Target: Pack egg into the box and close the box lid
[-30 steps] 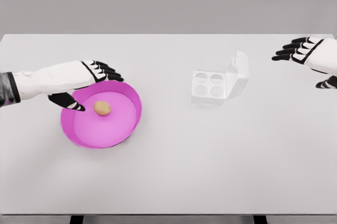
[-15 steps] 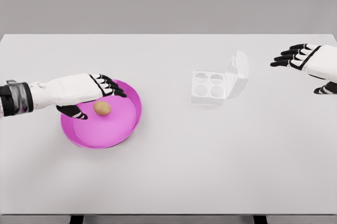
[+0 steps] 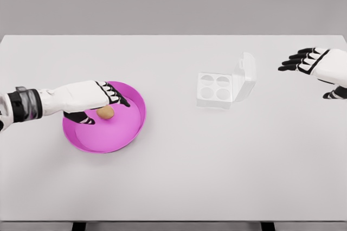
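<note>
Lower and further right than a second ago, the left hand (image 3: 92,101) now sits over the pink bowl (image 3: 130,128) at the left of the frame, its dark fingers (image 3: 115,95) reaching across above the egg (image 3: 105,113) and the thumb (image 3: 82,118) dropped in on the egg's left side. Egg itself has not shifted; it lies on the bowl floor, partly covered by the hand. Fingers curl around it, but whether they press on it yet cannot be told; no lift is visible. Reads as the grasp closing, not closed. Right hand (image 3: 314,65) at the upper right edge has barely moved and hangs above the table (image 3: 179,177) with fingers spread, holding nothing, well apart from the box (image 3: 217,91). Box stands right of centre, lid (image 3: 246,76) raised on its right side, four cups showing, none filled. Task is at its first step: egg not yet picked, box not yet packed, lid not yet shut. Likely risk is the round egg rolling in the bowl under a pinch.
</note>
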Motion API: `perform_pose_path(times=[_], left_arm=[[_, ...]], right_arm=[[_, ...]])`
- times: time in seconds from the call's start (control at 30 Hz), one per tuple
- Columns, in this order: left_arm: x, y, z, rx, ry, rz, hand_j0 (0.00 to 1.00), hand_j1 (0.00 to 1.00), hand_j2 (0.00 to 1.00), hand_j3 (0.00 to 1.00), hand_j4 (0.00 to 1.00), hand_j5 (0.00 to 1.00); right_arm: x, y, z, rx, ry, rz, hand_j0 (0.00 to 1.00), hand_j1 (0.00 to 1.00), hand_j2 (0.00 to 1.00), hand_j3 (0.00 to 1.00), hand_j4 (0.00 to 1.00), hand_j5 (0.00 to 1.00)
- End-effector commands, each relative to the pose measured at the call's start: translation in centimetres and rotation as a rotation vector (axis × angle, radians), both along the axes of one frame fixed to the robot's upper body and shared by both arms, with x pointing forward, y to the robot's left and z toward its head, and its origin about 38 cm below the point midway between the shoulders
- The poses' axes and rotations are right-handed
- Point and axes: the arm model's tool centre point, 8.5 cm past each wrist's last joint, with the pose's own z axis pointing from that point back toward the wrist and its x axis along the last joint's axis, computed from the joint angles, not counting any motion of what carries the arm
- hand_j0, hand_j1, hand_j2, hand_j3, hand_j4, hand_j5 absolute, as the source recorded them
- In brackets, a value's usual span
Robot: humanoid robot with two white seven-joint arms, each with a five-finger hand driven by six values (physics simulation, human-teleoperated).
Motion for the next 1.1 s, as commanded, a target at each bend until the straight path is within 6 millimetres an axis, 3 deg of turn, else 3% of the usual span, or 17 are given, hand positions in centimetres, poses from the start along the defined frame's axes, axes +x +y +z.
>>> perform_pose_path(times=[0.0,0.77,1.07], left_arm=[[0.2,0.0,-0.4,0.008,0.001,0.016,0.88,0.88,0.88,0.88,0.88,0.88],[0.7,-0.4,-2.7,0.053,0.03,0.067,0.87,0.87,0.87,0.87,0.87,0.87],[0.9,-0.3,-3.2,0.056,0.043,0.076,0.82,0.82,0.82,0.82,0.82,0.82]], right_arm=[[0.0,0.0,0.1,0.005,0.001,-0.002,1.0,1.0,1.0,1.0,1.0,1.0],[-0.2,-0.1,-0.7,0.005,0.021,-0.004,1.0,1.0,1.0,1.0,1.0,1.0],[-0.3,-0.1,-0.8,0.007,0.023,-0.005,1.0,1.0,1.0,1.0,1.0,1.0]])
